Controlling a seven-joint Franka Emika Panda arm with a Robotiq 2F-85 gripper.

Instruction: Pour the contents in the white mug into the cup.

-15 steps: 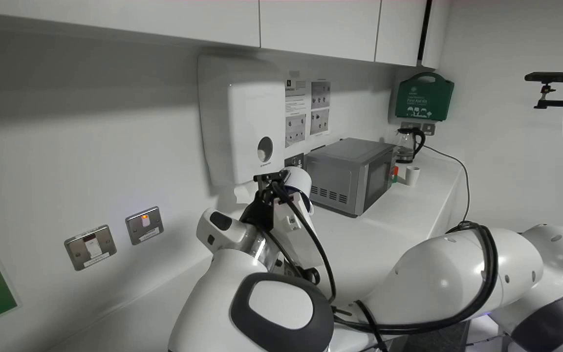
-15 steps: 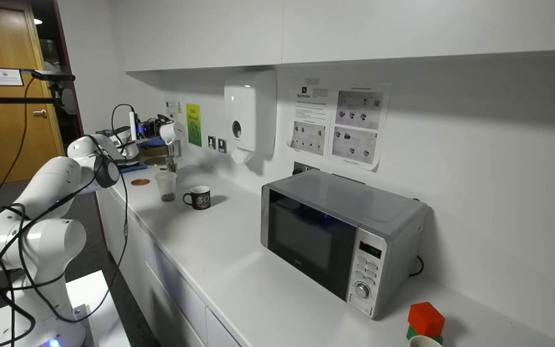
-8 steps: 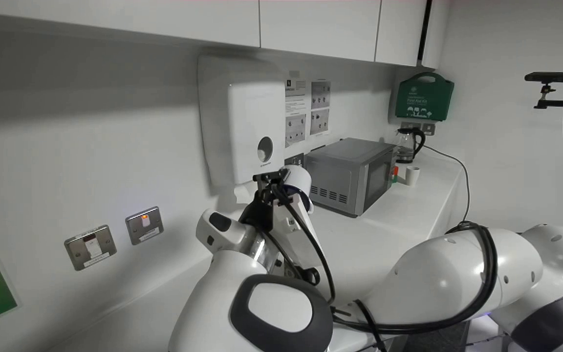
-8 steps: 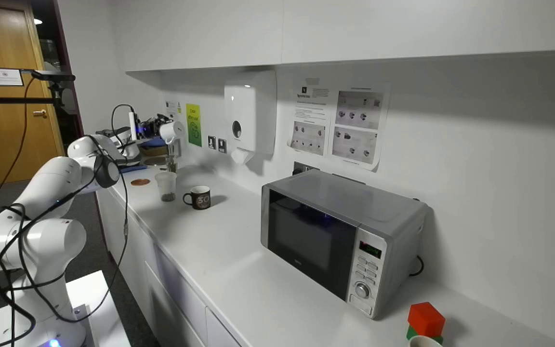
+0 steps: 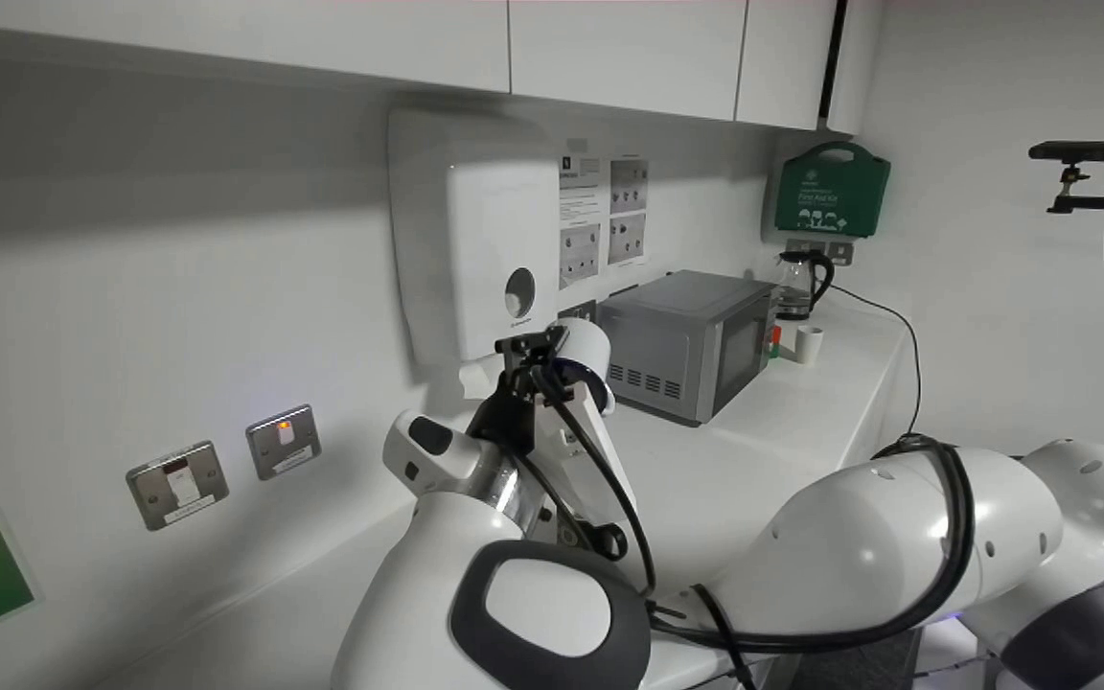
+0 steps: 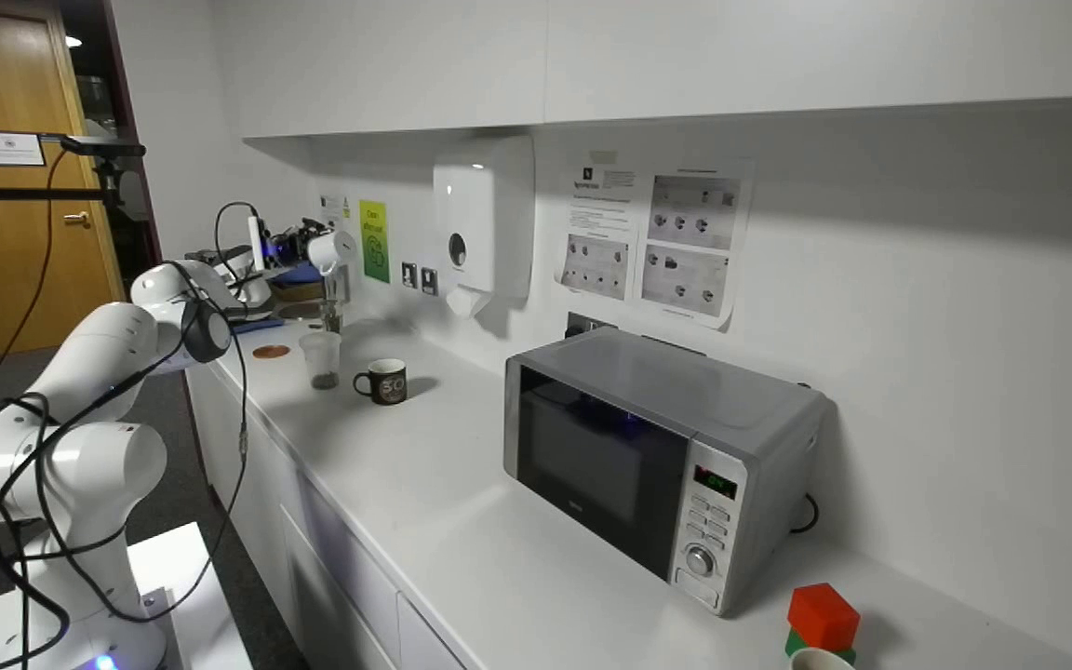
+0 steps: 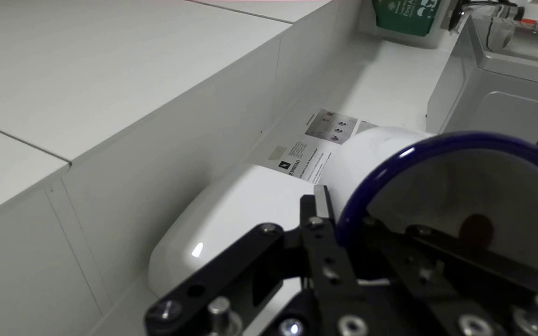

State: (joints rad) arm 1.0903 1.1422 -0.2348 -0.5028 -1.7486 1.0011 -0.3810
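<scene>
The white mug (image 7: 381, 140) has a dark blue rim and hangs in the air, tipped over. My gripper (image 7: 343, 219) is shut on its wall, with the blue rim running between the two black fingers. A dark round spot shows inside the mug. In both exterior views the white mug (image 5: 588, 345) is at the end of the arm. The pale translucent cup (image 6: 320, 350) stands upright on the counter, dark matter at its bottom. In that view the white mug (image 6: 329, 253) appears above the cup; whether it is straight over it I cannot tell.
A black handled mug (image 6: 389, 381) stands beside the cup. The microwave (image 6: 610, 456) is further along the counter, a white dispenser (image 5: 504, 230) is on the wall, and cupboards (image 5: 609, 57) hang overhead. Another white vessel (image 5: 808, 345) stands past the microwave.
The white mug and my gripper have crept slightly upward, still joined. The cup and the rest of the counter look the same.
</scene>
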